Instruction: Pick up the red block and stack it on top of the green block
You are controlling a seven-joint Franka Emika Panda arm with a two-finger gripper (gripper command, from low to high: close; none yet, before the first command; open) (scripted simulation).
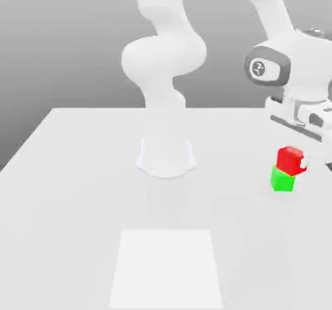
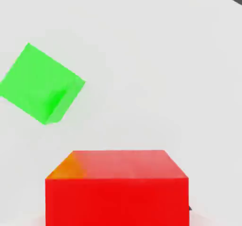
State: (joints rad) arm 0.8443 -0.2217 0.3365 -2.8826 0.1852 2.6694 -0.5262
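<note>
Table [image 1: 71, 198]: wide open surface toward exterior view's left; both blocks near its right edge. Gripper [image 2: 117, 215] clamped on red block [image 1: 291, 161], which is raised, slightly tilted. Green block [image 1: 283, 179] sits on table, lower.

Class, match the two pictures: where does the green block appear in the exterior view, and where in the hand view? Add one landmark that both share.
Exterior view: the green block is toward the exterior view's right, a little below mid-height, with the red block overlapping its upper part.
Hand view: the green block appears apart from the red block, whose near face is large.
Shared landmark: the red block.
</note>
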